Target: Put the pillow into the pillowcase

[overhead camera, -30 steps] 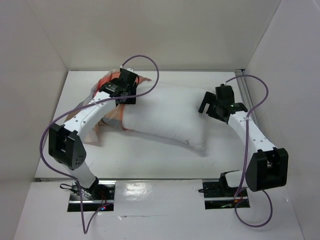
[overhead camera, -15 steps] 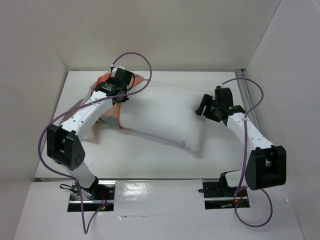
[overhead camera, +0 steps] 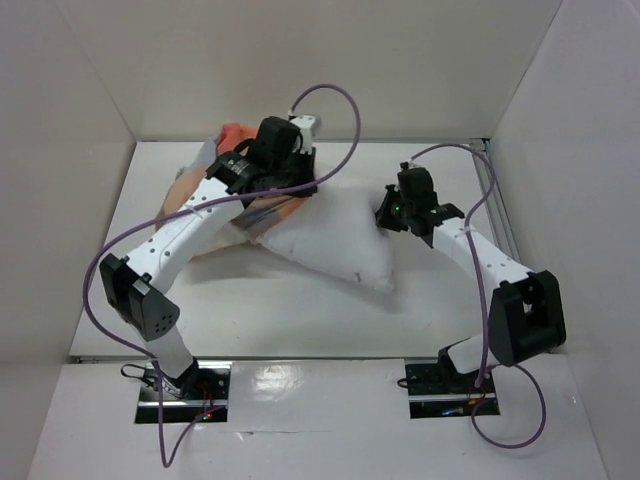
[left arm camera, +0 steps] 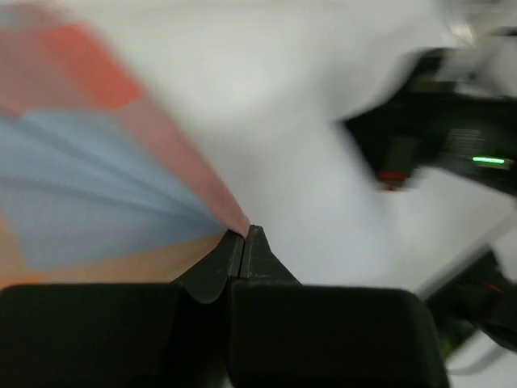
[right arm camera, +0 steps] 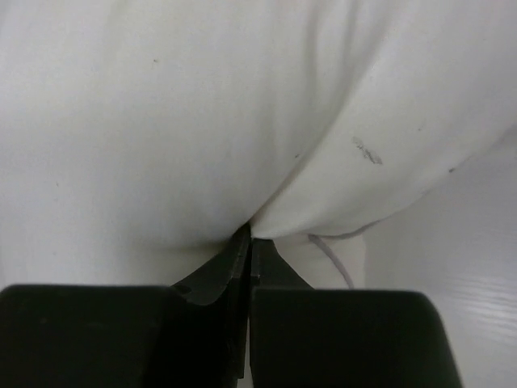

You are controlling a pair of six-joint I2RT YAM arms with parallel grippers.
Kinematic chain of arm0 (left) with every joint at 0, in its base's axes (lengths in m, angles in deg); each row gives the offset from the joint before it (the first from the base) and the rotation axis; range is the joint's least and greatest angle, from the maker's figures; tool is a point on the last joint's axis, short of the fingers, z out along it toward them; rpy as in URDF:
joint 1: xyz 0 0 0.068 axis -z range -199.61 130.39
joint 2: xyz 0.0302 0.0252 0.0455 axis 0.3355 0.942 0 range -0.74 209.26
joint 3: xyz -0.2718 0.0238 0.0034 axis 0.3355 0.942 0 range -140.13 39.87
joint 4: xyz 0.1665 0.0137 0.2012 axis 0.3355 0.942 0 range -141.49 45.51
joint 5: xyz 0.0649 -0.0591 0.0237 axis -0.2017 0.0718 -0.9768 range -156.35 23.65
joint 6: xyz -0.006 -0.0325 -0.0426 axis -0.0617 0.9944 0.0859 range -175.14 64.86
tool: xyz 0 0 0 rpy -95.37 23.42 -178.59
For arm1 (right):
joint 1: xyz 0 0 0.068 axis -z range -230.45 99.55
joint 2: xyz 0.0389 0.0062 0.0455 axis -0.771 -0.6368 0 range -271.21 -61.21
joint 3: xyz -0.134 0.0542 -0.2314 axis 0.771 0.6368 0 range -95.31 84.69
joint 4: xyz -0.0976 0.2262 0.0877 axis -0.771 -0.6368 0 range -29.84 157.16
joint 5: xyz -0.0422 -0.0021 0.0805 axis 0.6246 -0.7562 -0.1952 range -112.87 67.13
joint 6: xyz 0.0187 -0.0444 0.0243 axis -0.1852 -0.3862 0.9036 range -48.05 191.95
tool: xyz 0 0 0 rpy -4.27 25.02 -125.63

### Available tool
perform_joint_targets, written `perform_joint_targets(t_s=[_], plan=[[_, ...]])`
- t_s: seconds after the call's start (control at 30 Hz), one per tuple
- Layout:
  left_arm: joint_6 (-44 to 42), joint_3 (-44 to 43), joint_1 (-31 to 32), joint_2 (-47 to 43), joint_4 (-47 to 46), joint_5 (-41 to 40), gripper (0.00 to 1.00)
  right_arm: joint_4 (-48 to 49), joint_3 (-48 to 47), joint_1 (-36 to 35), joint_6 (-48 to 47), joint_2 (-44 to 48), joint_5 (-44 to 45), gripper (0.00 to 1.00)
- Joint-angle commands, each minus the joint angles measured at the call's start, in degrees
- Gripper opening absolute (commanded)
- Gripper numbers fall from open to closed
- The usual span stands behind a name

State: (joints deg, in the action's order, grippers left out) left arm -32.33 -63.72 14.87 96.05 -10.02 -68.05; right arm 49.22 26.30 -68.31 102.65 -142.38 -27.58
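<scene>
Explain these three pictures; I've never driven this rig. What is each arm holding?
Two white robot arms are bolted at the near edge of a white table. One picture looks down from above and behind them; the other two come from a camera on each wrist. On the table lies a plump white pillow, with a thin checked orange, grey and blue fabric pillowcase at its left end. The left end effector is shut on the pillowcase's edge; the right end effector pinches the pillow's fabric.

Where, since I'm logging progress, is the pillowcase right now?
In the top view the pillowcase lies at the far left, bunched against the left end of the pillow, its edge pinched in the left gripper.
</scene>
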Motion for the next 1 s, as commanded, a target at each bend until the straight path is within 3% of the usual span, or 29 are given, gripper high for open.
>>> perform_joint_targets(t_s=[0.0, 0.07, 0.2, 0.27, 0.43, 0.57, 0.7, 0.83, 0.97], plan=[[5.32, -7.4, 7.87, 3.83, -12.45, 31.28, 0.0, 9.93, -4.89, -5.95, 5.68, -2.59, -5.13, 0.0], [7.07, -10.39, 8.59, 7.44, -11.77, 34.2, 0.0, 11.25, -4.89, -5.95, 6.3, -2.6, -5.75, 0.0], [7.6, -8.82, 6.05, 6.13, -12.29, 33.86, 0.0, 11.25, -4.11, -6.48, 6.3, 2.05, -0.93, 0.0], [7.08, -8.29, 3.07, 5.08, -9.59, 33.25, 0.0, 8.9, -3.57, -6.48, 5.51, 6.25, 1.45, 0.0], [2.15, -5.84, -0.28, -2.64, -3.77, 22.82, 0.0, 1.07, -2.43, -6.48, 1.83, 15.15, 8.91, 0.0], [2.15, -3.11, -5.2, -2.68, -4.56, 25.76, 0.0, -3.33, -0.41, -6.48, 1.21, 20.86, 10.16, 0.0], [2.68, -10.29, -5.74, 4.34, -5.09, 31.3, 0.0, -3.34, 1.09, -6.48, 3.66, 22.54, 9.46, 0.0], [3.91, -23.9, -3.72, 9.01, -5.09, 32.29, 0.0, 1.05, 2.49, -6.48, 6.29, 22.37, 8.93, 0.0], [3.04, -22.9, -3.72, 10.26, -5.09, 31.24, 0.0, 7.46, 3.88, -6.48, 7.53, 18.51, 11.38, 0.0]])
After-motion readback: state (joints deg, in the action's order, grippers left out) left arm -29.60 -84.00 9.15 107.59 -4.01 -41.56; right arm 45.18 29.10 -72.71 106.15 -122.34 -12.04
